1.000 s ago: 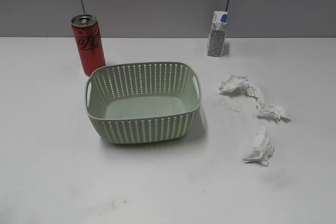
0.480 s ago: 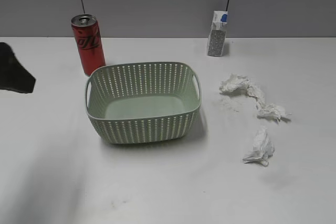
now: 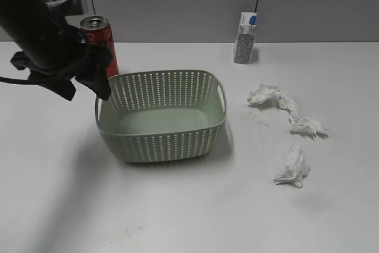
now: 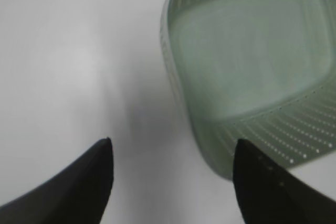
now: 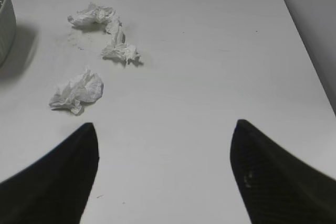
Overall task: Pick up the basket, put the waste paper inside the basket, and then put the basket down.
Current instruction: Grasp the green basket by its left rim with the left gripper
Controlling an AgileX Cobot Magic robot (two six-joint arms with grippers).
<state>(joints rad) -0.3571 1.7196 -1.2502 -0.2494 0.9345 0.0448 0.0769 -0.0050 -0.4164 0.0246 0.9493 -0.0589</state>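
Nothing of the task is looking done yet. The basket is sitting flat on the table with nothing inside it, and the waste paper is lying loose on the table in several crumpled wads. So lifting the basket, loading the paper and setting the basket down are all, by my reading, still to come.

The left end effector is hanging with its fingers spread wide and gripping nothing. In the left wrist view the basket is lying ahead of it and off toward its right finger, whose tip is overlapping the basket's near corner in that view; whether it is touching the wall I cannot tell. In the exterior view the left arm is reaching over the basket's left end, partly covering a red can standing just behind.

The right end effector is likewise open and empty, hovering over bare table. The nearest wad is lying ahead of its left finger, close by, with the strung-out wads farther ahead on that same side. A sliver of the basket is showing at the far left edge of its view.
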